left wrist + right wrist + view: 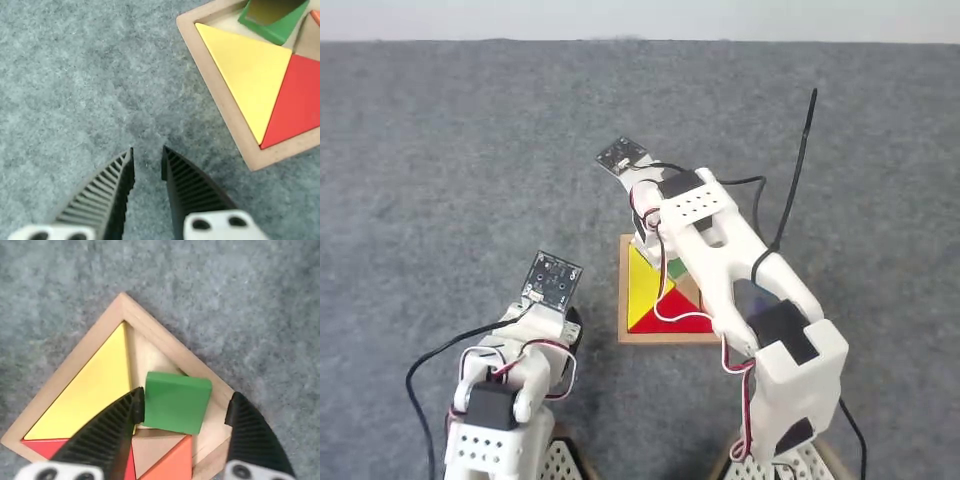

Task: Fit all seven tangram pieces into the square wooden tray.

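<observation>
The square wooden tray [165,335] lies on the grey carpet and holds a large yellow triangle [90,390], a red triangle [45,447] and an orange triangle [172,465]. A green square [175,402] rests in the tray, sitting a little askew. My right gripper [185,402] hangs open over it; one finger touches the square's edge, the other stands clear of it. In the high view the right arm covers much of the tray [622,290]. My left gripper [147,155] is low over bare carpet beside the tray [225,105], narrowly open with nothing between its fingers.
Grey carpet [470,150] spreads around the tray on all sides. The left arm's wrist [550,280] sits just left of the tray. A black cable [795,170] rises beside the right arm.
</observation>
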Robot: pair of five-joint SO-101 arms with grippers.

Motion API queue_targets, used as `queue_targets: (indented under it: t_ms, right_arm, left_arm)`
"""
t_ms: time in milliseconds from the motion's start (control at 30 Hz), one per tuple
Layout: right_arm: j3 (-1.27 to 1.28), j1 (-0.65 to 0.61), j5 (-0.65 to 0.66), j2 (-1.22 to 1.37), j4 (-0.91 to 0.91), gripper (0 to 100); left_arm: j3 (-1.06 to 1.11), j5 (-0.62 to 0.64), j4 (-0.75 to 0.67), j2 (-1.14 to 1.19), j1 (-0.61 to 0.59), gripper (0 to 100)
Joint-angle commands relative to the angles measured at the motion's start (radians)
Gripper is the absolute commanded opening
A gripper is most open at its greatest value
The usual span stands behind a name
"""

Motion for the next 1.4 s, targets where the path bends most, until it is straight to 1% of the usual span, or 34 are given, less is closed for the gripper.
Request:
queue_targets:
  t_ms: [0, 100, 267, 333, 433, 533, 733, 800, 967, 1167, 1367]
  right_arm:
    - [-0.054, -0.008, -0.006, -0.004, 0.015, 25.7]
    - [-0.058, -0.008, -0.006, -0.004, 0.005, 25.7]
    - [-0.055, 0.005, -0.020, -0.007, -0.130, 25.7]
    - [-0.048, 0.010, -0.040, -0.005, -0.160, 25.7]
    - [-0.014, 0.012, -0.035, -0.015, -0.200, 25.7]
    - [-0.011, 0.012, -0.034, -0.004, -0.202, 25.7]
    - [0.049, 0.068, -0.032, -0.013, -0.194, 25.6]
    - [0.071, 0.079, -0.006, -0.013, -0.194, 25.6]
    - [0.109, 0.071, 0.014, -0.018, -0.194, 25.6]
    - [0.152, 0.067, 0.012, -0.114, -0.206, 25.6]
    - [0.305, 0.028, 0.009, -0.280, -0.282, 25.6]
  left_arm:
    - [-0.007, 0.006, 0.005, -0.002, 0.002, 9]
    - [-0.007, 0.006, 0.005, -0.002, 0.002, 9]
    - [-0.007, 0.006, 0.005, -0.002, 0.002, 9]
    - [-0.007, 0.006, 0.005, -0.002, 0.002, 9]
    - [-0.007, 0.006, 0.005, -0.002, 0.002, 9]
    - [-0.007, 0.006, 0.005, -0.002, 0.002, 9]
    - [-0.007, 0.006, 0.005, -0.002, 0.002, 9]
    - [-0.007, 0.006, 0.005, -0.002, 0.002, 9]
    - [-0.007, 0.006, 0.005, -0.002, 0.002, 9]
    - [-0.007, 0.006, 0.005, -0.002, 0.002, 9]
    - [-0.007, 0.006, 0.005, -0.002, 0.002, 9]
